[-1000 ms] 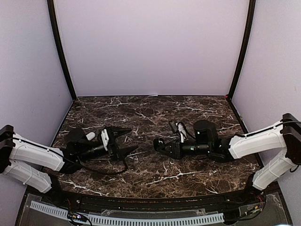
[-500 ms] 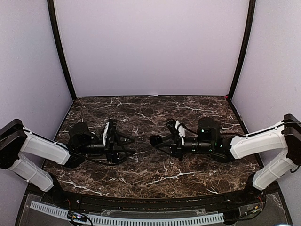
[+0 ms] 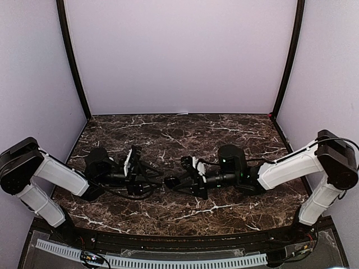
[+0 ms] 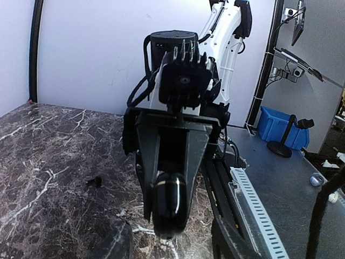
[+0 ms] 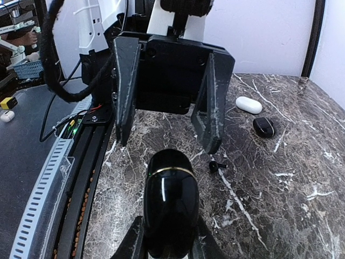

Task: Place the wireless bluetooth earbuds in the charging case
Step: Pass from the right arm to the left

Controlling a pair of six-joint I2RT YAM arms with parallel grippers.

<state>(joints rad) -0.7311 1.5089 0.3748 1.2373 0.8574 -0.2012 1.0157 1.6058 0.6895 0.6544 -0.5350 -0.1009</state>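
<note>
- Black charging case (image 5: pixel 170 208): glossy and oval, lid closed along a thin bright seam; held clear of the table between the two arms, one end pointing at the opposite gripper
- Right gripper (image 4: pixel 171 189): fingers pressed against both flanks of the case, pinching it firmly
- Left gripper (image 5: pixel 167 141): faces the case head-on, just beyond its tip; jaws spread, nothing between them
- Earbud (image 5: pixel 215 165): one tiny black bud lying loose on the marble table (image 5: pixel 280 205), near the tip of one left-gripper finger and apart from the case
- White oval piece (image 5: pixel 249 104) and black oval piece (image 5: pixel 264 127): lying farther back on the table, near each other; whether they are buds or further cases cannot be told
- Step in hand (judged): the closed case is being presented to the free gripper so that the lid can be opened; no bud is in the case yet
- Next move (judged): the left jaws should close on the lid portion only, beyond the seam, and lever it up while the right gripper keeps the body from turning; the glossy shell may slip, so a square, centred grip is needed
</note>
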